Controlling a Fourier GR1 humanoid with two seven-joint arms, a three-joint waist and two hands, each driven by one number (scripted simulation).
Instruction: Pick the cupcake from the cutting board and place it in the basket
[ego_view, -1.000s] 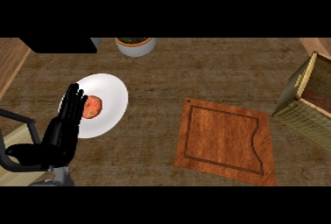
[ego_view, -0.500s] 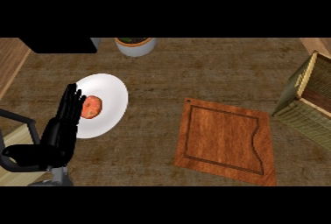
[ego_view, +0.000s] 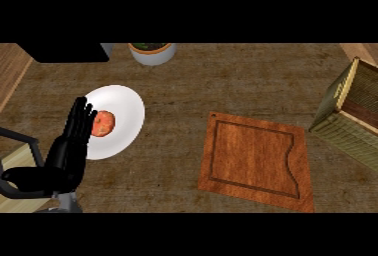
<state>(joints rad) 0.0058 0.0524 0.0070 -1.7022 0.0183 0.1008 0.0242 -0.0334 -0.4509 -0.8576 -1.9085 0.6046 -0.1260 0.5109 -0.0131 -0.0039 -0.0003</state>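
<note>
Cupcake (ego_view: 102, 123) sits on the white plate (ego_view: 127, 102) at the bench's (ego_view: 221, 85) left, well apart from board (ego_view: 255, 160) and basket (ego_view: 351, 120) — roundish from above, long axis unclear. Left hand (ego_view: 70, 150), fingers straight and together, overlaps the plate's left edge

— What does the robot have at nine o'clock?
— A white plate (ego_view: 127, 107) on the surface (ego_view: 221, 85), holding an orange-red round food (ego_view: 103, 123). The left hand (ego_view: 65, 157), fingers straight, overlaps its left rim.
— And elsewhere?
— The cutting board (ego_view: 255, 160) lies at four o'clock, the basket (ego_view: 347, 127) at three, a pot (ego_view: 152, 53) at eleven.
</note>
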